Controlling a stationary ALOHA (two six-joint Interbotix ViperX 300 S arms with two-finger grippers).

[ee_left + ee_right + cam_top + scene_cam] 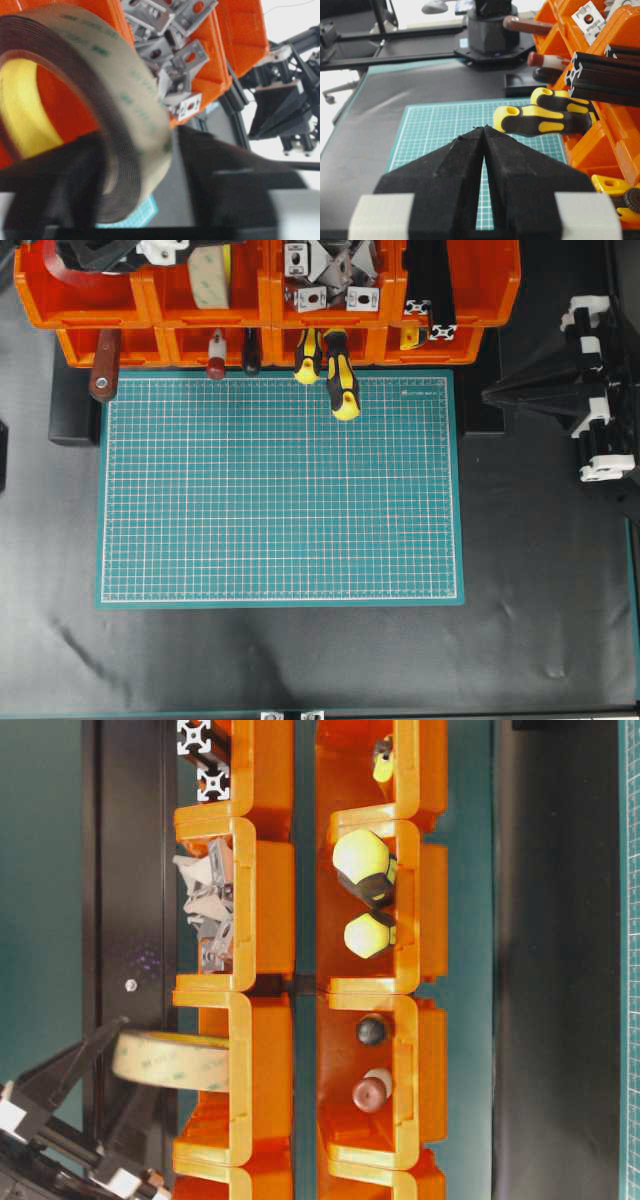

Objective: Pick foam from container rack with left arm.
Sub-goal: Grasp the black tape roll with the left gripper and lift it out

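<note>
The foam [208, 278] stands on edge in an upper bin of the orange container rack [265, 300], second bin from the left. At table level the foam [170, 1060] sticks out of the rack [270, 920] toward the left arm. My left gripper [140, 142] straddles the roll's band [135, 100]: one finger [60, 190] lies beside each flat side. A narrow gap still shows beside one finger. My right gripper [484, 129] is shut and empty, parked at the right [487, 395].
A green cutting mat [280, 490] covers the table's middle. Yellow-black screwdriver handles [340, 380] jut from the lower bins over the mat's far edge. Metal brackets [330, 280] fill the bin right of the foam, and black extrusions [430, 290] the one after.
</note>
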